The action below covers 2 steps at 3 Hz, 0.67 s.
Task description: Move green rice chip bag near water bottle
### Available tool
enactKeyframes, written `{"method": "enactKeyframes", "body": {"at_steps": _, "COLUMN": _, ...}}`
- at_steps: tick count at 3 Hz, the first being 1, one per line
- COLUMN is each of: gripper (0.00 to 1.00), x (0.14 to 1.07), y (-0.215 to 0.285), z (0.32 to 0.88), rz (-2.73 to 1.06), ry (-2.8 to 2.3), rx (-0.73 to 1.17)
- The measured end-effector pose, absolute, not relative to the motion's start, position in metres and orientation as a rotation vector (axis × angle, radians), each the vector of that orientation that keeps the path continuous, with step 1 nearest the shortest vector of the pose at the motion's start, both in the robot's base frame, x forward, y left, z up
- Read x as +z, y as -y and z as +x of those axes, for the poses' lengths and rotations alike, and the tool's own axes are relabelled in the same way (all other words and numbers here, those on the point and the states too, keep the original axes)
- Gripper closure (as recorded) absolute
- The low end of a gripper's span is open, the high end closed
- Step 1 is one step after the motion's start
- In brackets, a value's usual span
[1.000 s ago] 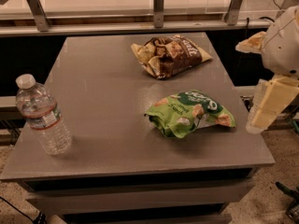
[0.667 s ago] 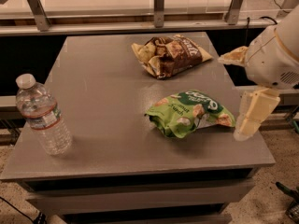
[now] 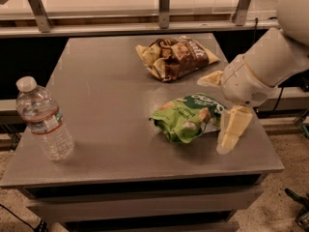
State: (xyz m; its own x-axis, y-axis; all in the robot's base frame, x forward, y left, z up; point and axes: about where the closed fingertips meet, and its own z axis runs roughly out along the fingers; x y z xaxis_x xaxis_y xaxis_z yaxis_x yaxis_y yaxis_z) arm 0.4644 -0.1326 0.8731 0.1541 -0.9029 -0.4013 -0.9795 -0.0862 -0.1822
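Tabletop (image 3: 106, 105): grey, matte, rectangular; stepped grey tiers sit under its near edge.
Brown-and-tan snack bag (image 3: 176, 57): lies flat on the far part of the tabletop, right of centre, crinkled.
Far side: pale horizontal rail (image 3: 96, 29) runs the full width, with three metal posts (image 3: 164, 4) rising from it.
Floor (image 3: 285, 211): speckled beige, visible near right.
End effector (image 3: 215, 112): over the tabletop's right part, nearer than the brown-and-tan snack bag, fingers spread apart.

cream gripper (image 3: 212, 114) beside green chip bag (image 3: 186, 119) on grey table (image 3: 106, 105).
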Motion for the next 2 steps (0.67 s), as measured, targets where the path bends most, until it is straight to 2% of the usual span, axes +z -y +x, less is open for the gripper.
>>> {"method": "enactKeyframes", "body": {"at_steps": 1, "gripper": 0.0, "x": 0.853, "y": 0.127, "z": 0.475, "rz": -2.028, "ry": -1.796, "rx": 0.257}}
{"method": "enactKeyframes", "body": {"at_steps": 2, "gripper": 0.19, "x": 0.841, "y": 0.123, "z": 0.482, "rz": -2.024, "ry": -1.795, "rx": 0.242}}
